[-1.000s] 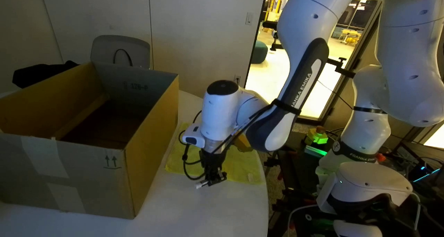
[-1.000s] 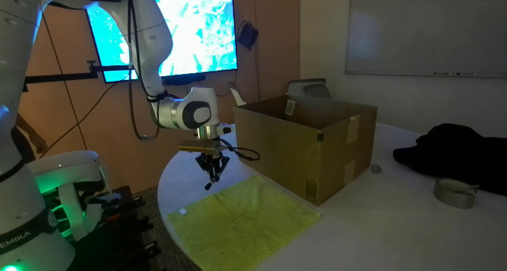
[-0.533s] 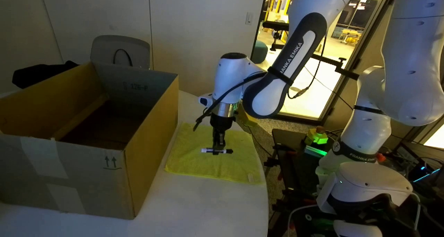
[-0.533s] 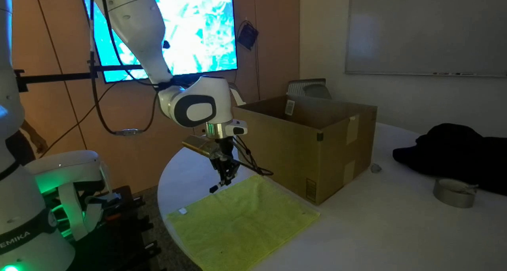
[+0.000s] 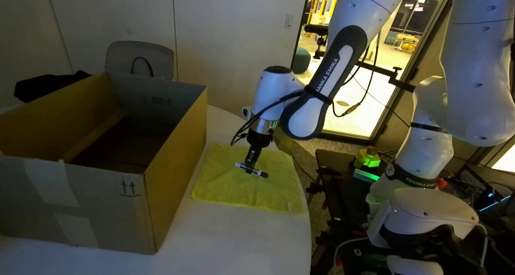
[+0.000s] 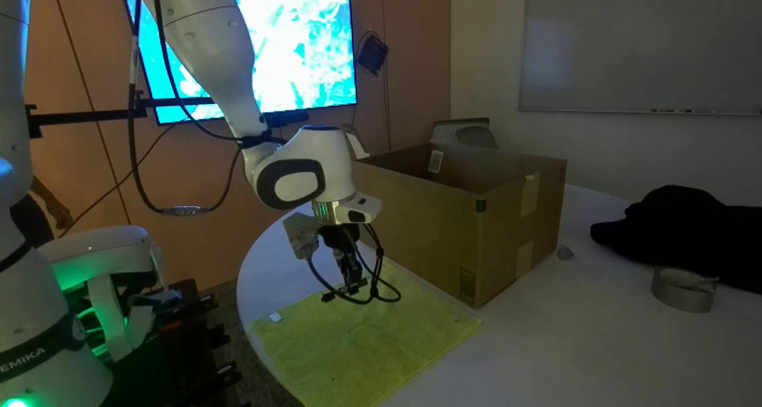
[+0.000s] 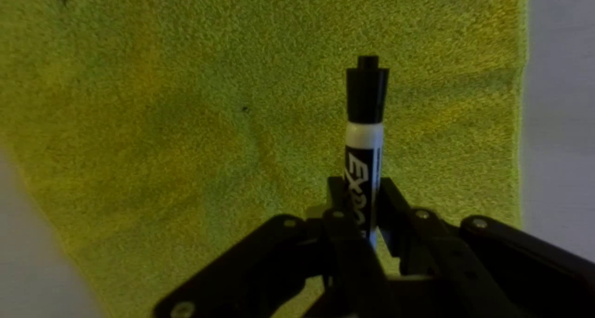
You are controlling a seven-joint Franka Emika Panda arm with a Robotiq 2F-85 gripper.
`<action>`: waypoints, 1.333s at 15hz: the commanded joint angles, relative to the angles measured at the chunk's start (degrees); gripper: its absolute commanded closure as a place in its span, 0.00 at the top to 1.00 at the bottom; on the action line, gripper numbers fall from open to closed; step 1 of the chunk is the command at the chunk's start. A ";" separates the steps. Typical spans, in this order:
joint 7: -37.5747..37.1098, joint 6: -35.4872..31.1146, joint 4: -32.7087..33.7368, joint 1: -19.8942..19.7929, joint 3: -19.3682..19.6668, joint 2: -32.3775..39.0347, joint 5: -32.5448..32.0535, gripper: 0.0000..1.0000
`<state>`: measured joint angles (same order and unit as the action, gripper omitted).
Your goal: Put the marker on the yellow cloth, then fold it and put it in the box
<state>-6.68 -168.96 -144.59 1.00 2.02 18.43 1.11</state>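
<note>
While the gripper (image 7: 362, 188) holds the marker (image 7: 365, 136) around its barrel, its jaws nearly together on either side, the yellow cloth (image 5: 241, 190) lies spread out beneath both, and the open cardboard box (image 6: 417, 228) stands on the table (image 5: 233, 239) to one side of the gripper.

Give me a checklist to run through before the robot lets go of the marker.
1. Marker gripped between the fingers: ok.
2. Marker above the yellow cloth, not past its edges: ok, as the wrist view and an exterior view show.
3. Yellow cloth spread out, not folded: ok, lightly creased.
4. Marker touching the yellow cloth: cannot tell; no view clearly shows contact or a gap.
5. Box open at the top for later: ok.
</note>
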 commanded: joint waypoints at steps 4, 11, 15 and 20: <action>-13.51 -3.54 1.83 10.74 12.33 7.04 -1.76 0.09; -16.31 -1.60 4.37 16.35 16.40 11.22 -1.33 0.11; -16.25 -1.68 4.12 16.75 16.51 10.54 -1.32 0.53; -17.85 -4.54 1.35 21.17 21.12 7.85 -2.94 0.91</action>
<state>-21.87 -170.83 -141.40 17.79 19.04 27.90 0.16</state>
